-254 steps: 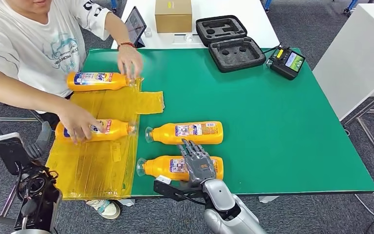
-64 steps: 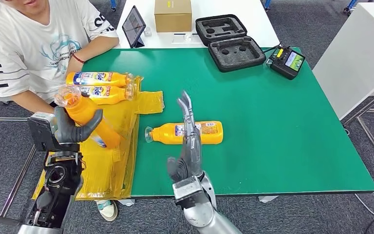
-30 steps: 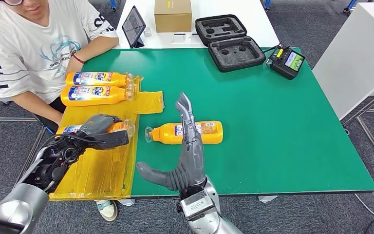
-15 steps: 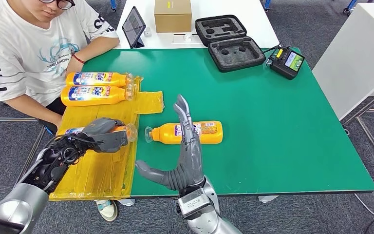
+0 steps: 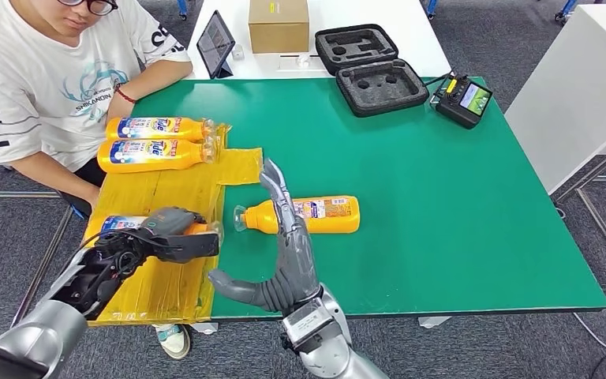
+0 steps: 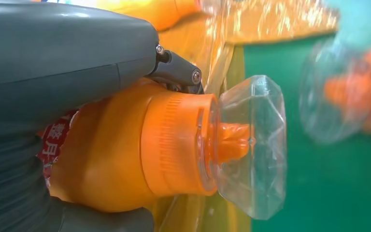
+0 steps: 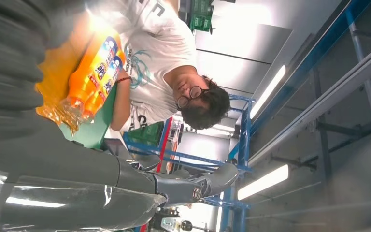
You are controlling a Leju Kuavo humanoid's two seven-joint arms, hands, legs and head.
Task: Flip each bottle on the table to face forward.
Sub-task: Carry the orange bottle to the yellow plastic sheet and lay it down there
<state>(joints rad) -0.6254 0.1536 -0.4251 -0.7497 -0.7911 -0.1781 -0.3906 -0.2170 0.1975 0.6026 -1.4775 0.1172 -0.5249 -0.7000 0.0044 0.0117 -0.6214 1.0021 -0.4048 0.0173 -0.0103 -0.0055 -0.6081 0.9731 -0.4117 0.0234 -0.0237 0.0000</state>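
— Where is the bottle being handled?

— The held bottle point(image 5: 118, 227) lies on its side on the yellow plastic sheet point(image 5: 170, 185) near the tabletop's point(image 5: 458, 205) front left corner, its clear cap point(image 6: 251, 145) pointing toward the green surface. The left hand point(image 5: 166, 235) grips it around the neck end, fingers wrapped over the orange body.

— And the other bottles?

— The lone bottle point(image 5: 316, 215) lies on the bare green near the middle, cap toward the sheet. Two labelled bottles point(image 5: 154, 142) lie side by side, touching, on the sheet near the far left edge.

— What about the right hand?

— The right hand point(image 5: 284, 253) stands edge-up over the front edge, fingers straight and spread from the thumb, holding nothing. Its fingertips overlap the lone bottle in the head view; whether they touch it I cannot tell.

— Anything else around?

— A person in a white shirt point(image 5: 39, 79) sits at the left edge. By the far edge sit an open black foam case point(image 5: 371, 67) and a handheld controller point(image 5: 463, 100); behind, a cardboard box point(image 5: 278, 25) and a tablet point(image 5: 215, 43).
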